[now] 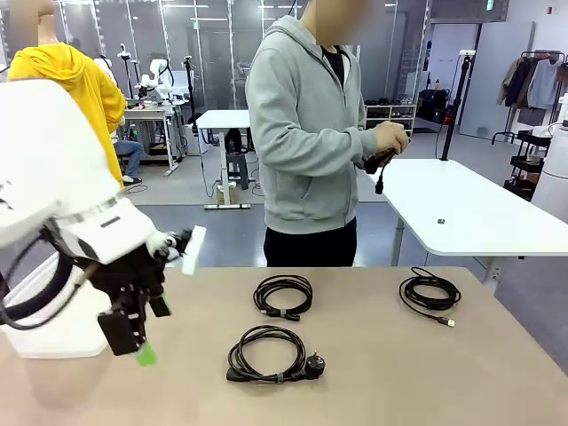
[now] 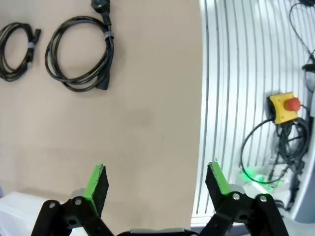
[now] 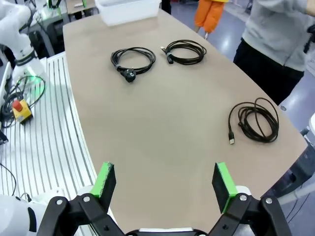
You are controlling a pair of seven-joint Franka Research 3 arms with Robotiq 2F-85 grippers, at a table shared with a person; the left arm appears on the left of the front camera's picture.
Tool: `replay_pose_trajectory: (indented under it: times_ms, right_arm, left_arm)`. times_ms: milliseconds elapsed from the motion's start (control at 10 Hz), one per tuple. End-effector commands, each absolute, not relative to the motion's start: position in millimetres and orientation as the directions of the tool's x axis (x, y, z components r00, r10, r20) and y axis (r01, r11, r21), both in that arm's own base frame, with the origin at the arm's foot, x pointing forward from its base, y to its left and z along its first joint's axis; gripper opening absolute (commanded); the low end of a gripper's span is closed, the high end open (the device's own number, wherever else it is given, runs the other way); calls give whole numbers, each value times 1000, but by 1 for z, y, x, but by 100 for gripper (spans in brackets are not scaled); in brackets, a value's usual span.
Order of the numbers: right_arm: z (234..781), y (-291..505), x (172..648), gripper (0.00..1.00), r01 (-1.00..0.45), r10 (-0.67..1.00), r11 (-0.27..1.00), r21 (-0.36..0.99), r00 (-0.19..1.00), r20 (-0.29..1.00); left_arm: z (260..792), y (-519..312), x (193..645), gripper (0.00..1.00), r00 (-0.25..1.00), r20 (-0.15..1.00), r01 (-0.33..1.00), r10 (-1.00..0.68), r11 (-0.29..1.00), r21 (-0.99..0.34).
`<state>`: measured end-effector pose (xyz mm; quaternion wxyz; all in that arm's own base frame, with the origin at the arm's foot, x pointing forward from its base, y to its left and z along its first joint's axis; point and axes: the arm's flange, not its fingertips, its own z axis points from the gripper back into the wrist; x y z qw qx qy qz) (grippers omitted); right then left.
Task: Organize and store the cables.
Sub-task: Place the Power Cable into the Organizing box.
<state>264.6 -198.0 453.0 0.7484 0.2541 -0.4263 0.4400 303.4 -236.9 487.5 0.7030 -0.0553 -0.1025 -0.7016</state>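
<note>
Three coiled black cables lie on the tan table: a thick one with a round plug (image 1: 271,355) at the front, a smaller coil (image 1: 283,295) behind it, and a thin one with a small connector (image 1: 429,293) at the right. The person across the table holds another cable (image 1: 382,162) in both hands. My left gripper (image 1: 138,342) hangs open over the table's left front, well left of the plug cable (image 2: 81,54) and the small coil (image 2: 15,44). My right gripper (image 3: 165,182) is open and holds nothing, above the table's near edge, with the plug cable (image 3: 133,59), small coil (image 3: 186,51) and thin cable (image 3: 256,120) ahead.
A white bin (image 1: 40,328) stands at the table's left end, partly behind my left arm, and shows again at the far end (image 3: 128,10). A yellow emergency-stop box (image 2: 283,105) lies on the ribbed base beside the table. A white table (image 1: 470,209) stands behind the person.
</note>
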Motion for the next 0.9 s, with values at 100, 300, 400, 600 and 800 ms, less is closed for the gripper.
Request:
replay_pose_trajectory:
  times_ms: [100, 300, 400, 600, 800]
  right_arm:
    - [410, -182, 238, 100, -838, 347, 544, 39, 267, 899]
    - [433, -216, 257, 100, -847, 369, 529, 49, 282, 886]
    - [433, -216, 257, 100, -847, 369, 529, 49, 282, 886]
    - [433, -216, 257, 100, -847, 369, 529, 49, 282, 886]
    - [433, -216, 257, 100, -847, 369, 529, 49, 282, 886]
  left_arm:
    - [477, -239, 316, 100, -16, 222, 996, -975, 3, 86]
    - [476, -244, 310, 100, -14, 216, 998, -976, 1, 69]
    - [476, -244, 310, 100, -14, 216, 998, -976, 1, 69]
    - [476, -244, 310, 100, -14, 216, 998, -976, 1, 69]
    - [476, -242, 312, 100, -14, 222, 998, -975, 1, 68]
